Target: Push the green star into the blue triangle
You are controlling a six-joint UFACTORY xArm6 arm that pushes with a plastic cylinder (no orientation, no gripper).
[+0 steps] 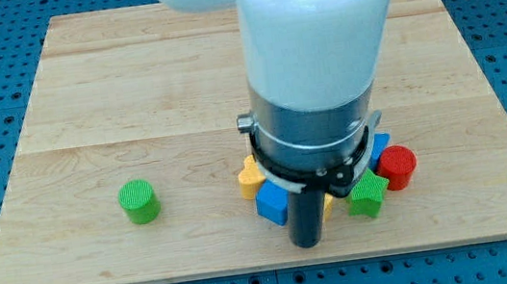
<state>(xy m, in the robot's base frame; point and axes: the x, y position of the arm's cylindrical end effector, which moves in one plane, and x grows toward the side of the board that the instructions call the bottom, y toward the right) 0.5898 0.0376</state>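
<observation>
The arm [316,57] is standing over the board [131,89], its white body and grey collar filling the middle of the view and hiding much of a cluster of blocks near the board's bottom edge, right of centre. The dark rod is coming down just in front of that cluster, and its tip [308,244] is sitting close to the bottom edge, between the blue block [272,203] on the view's left and the green star [368,194] on the view's right. There are no fingers on this arm, only the rod, so nothing is being held. Whether the tip is touching either block cannot be told. The green star is lying at the cluster's lower right, with the red cylinder [397,165] just beside it toward the right edge. A yellow block [251,175] is showing at the cluster's left, and a sliver of another blue block [381,143] is peeking out behind the collar; its shape cannot be made out. A green cylinder [139,201] is standing well apart, toward the bottom left corner.
</observation>
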